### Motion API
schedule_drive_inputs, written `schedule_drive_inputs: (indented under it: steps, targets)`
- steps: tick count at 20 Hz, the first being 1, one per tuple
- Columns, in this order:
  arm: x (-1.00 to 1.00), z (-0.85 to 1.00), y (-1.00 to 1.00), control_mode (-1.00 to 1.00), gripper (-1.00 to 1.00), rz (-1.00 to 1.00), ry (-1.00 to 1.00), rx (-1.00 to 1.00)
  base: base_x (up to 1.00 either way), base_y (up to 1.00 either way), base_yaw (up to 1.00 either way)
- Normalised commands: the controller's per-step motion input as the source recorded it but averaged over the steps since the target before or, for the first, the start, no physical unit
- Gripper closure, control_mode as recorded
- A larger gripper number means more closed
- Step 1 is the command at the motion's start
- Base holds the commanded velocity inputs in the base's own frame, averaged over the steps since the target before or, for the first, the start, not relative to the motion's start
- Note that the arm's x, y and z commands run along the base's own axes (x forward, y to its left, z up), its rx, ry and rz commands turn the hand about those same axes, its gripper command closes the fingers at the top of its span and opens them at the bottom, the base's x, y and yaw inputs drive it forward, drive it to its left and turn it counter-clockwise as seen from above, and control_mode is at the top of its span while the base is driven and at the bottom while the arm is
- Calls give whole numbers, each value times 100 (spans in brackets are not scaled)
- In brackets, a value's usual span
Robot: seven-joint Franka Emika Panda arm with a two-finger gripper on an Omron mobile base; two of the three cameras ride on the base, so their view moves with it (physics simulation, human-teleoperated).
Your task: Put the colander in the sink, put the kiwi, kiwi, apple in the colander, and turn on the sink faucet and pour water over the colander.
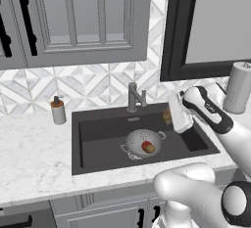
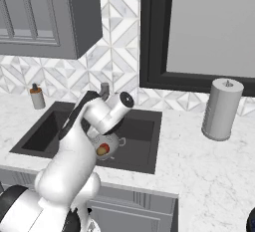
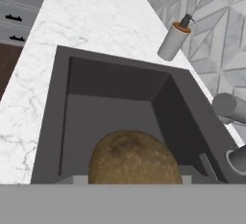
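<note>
Sink (image 1: 98, 129) holds colander (image 1: 139, 141); soap dispenser (image 1: 58, 110) stands beside.

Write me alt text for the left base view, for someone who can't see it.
A white robot arm reaches over a dark grey sink, its gripper holding a brown kiwi above the right side of the basin. A silver colander sits in the sink with a red apple inside. Behind are the grey faucet and, to the left, a soap dispenser.
</note>
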Motion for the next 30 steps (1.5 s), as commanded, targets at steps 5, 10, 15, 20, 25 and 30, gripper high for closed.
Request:
schedule_drive_inputs:
  steps: [5, 10, 15, 20, 25, 30]
  targets:
    - [30, -68, 2, -100, 100, 0, -1, -1, 0, 0, 0]
    - [35, -62, 0, -100, 100, 0, 0, 0, 0, 0, 0]
    - [36, -62, -1, -100, 100, 0, 0, 0, 0, 0, 0]
    - [39, -64, 0, -100, 100, 0, 0, 0, 0, 0, 0]
    - [39, -62, 0, -100, 100, 0, 0, 0, 0, 0, 0]
    - [36, -55, 0, -100, 100, 0, 0, 0, 0, 0, 0]
